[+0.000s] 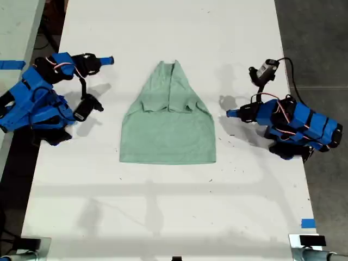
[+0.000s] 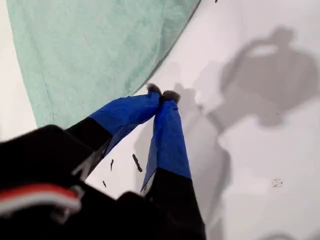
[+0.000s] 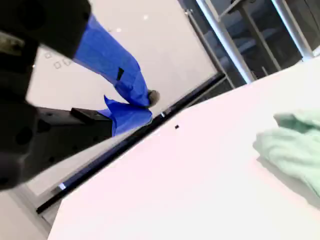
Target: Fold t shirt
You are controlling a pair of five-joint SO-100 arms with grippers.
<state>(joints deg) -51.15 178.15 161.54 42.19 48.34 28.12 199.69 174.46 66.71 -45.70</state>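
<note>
**Lying flat mid-table, sleeves tucked in, both grippers off the cloth**

Spreading across nearly the whole exterior view: a long white table (image 1: 163,217). Dead centre on it, the t shirt (image 1: 167,133), pale mint, hem straight and broad toward that view's bottom, upper part narrowing to the collar toward its top. Both sleeves folded inward over the chest, meeting around the middle. Cloth smooth and flat below the sleeves.

On the exterior view's right, a blue arm crouched low, with my first gripper (image 1: 230,113) pointing at the shirt's side edge. Close to the cloth but apart from it, holding nothing. Seen in the first wrist view: jaws pressed together at the tips (image 2: 162,94), bare table beneath, green edge just beyond.

On the exterior view's left, the other blue arm, with my second gripper (image 1: 109,60) raised and aimed across the table, well apart from the shirt. Second wrist view: blue fingers converging, tips together (image 3: 150,104), nothing between them.

Smallest of all: a strip of blue tape (image 1: 308,223) near the exterior view's lower right edge, and a few dark specks (image 2: 136,163) on the table under the first gripper.
</note>
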